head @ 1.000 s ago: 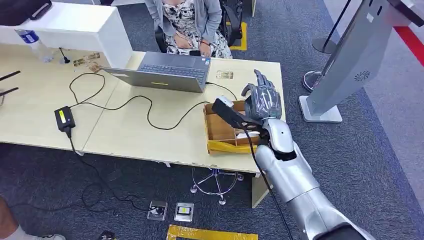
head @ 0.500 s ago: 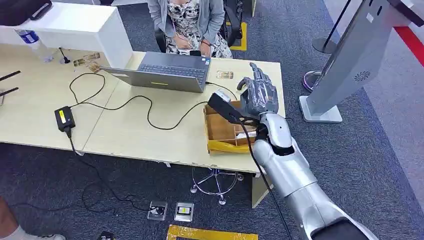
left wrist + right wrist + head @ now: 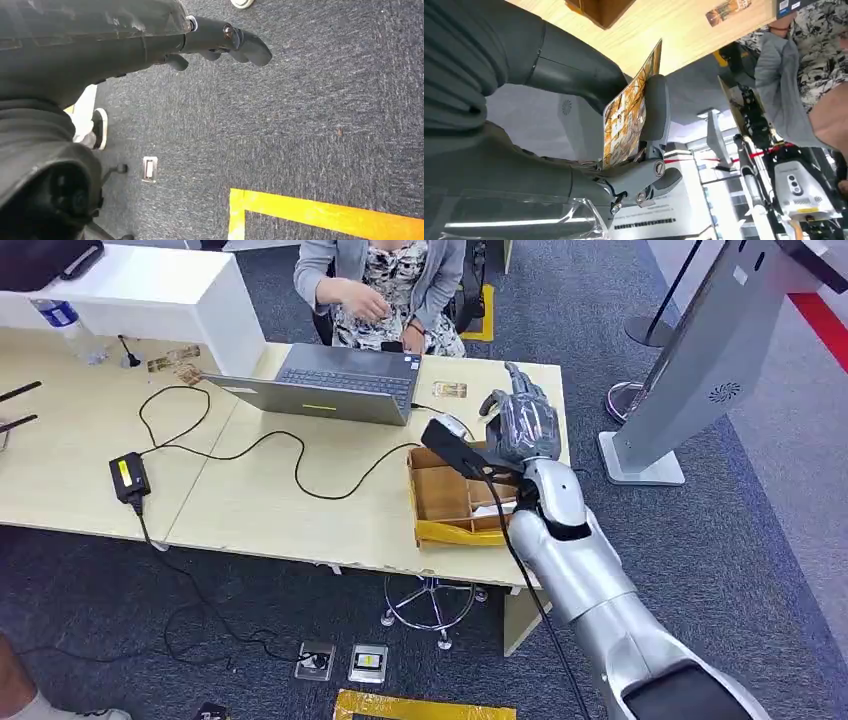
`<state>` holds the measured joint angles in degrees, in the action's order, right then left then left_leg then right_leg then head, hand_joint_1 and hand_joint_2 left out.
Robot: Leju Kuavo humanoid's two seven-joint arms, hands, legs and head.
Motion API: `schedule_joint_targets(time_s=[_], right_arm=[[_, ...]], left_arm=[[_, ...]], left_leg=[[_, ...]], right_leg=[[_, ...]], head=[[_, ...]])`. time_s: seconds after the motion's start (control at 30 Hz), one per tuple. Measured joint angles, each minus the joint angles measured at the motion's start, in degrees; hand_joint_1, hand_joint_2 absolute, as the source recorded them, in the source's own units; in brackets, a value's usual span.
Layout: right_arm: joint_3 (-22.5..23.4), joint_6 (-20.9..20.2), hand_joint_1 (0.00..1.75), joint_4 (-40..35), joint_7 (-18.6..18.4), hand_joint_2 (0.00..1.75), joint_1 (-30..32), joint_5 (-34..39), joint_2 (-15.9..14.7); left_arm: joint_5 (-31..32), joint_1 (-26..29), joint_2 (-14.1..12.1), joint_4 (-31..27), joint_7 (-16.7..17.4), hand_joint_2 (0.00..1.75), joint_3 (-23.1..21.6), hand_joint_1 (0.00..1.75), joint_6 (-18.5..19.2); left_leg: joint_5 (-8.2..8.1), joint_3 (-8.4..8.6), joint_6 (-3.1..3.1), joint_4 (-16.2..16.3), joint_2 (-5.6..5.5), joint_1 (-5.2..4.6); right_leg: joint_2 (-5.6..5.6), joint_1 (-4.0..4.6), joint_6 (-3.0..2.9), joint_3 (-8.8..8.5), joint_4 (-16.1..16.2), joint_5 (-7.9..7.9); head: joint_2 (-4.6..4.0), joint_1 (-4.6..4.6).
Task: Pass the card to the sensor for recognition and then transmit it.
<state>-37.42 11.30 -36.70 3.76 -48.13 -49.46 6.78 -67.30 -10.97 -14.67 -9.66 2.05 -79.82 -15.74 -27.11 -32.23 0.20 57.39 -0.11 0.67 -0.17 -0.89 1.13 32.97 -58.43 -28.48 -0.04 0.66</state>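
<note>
One card, orange and yellow with a picture on it, was held in the right hand. It was pinched between the thick grey thumb and the darker fingers, as was seen from the right wrist. The card stood on its edge in the hand. The right hand was held up above the far right corner of the table. Just beside the hand, on the table, a wooden tray with a yellow front was seen. Something white lay in one part of the tray. A little past the hand, another small card lay flat on the table. A grey laptop was set further along, with a black cord running to a black power box. A person in a grey top was seated behind the laptop. A tall grey stand was placed on the carpet to the right of the table.

The left hand was hung down over the dark carpet. Nothing was held in it, and its fingers were curled a little but apart. A yellow line was marked on the carpet below it.
</note>
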Motion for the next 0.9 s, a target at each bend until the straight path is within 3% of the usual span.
schedule_joint_targets(time_s=[0.23, 0.5, 0.9], right_arm=[[0.0, -0.3, 1.75, 2.7, -0.7, 1.75, -2.5, -0.4, 0.0], [0.3, 1.2, 1.75, 6.6, 1.2, 1.75, -6.7, -1.1, 0.2], [0.3, 1.2, 1.75, 9.2, 1.9, 1.75, -7.2, -1.6, 1.7]], left_arm=[[0.2, -0.1, 0.3, 0.0, 0.4, 0.00, 0.0, 0.00, 0.1], [-0.1, -0.4, 0.5, 0.0, 0.7, 0.00, 0.0, 0.00, 0.0], [-0.1, -0.5, 0.5, 0.0, 1.0, 0.00, 0.0, 0.00, 0.0]], left_leg=[[0.00, 0.00, 0.00, 0.0, 0.00, 0.00], [0.00, 0.01, 0.00, 0.0, 0.01, 0.00], [0.00, 0.00, 0.00, 0.0, 0.01, 0.00]], right_leg=[[0.00, 0.00, 0.00, 0.01, 0.0, 0.00], [0.01, 0.00, 0.00, 0.00, 0.0, 0.00], [-0.02, 0.00, 0.00, 0.01, 0.0, 0.00]], head=[[-0.02, 0.00], [0.00, 0.00], [-0.02, 0.00]])
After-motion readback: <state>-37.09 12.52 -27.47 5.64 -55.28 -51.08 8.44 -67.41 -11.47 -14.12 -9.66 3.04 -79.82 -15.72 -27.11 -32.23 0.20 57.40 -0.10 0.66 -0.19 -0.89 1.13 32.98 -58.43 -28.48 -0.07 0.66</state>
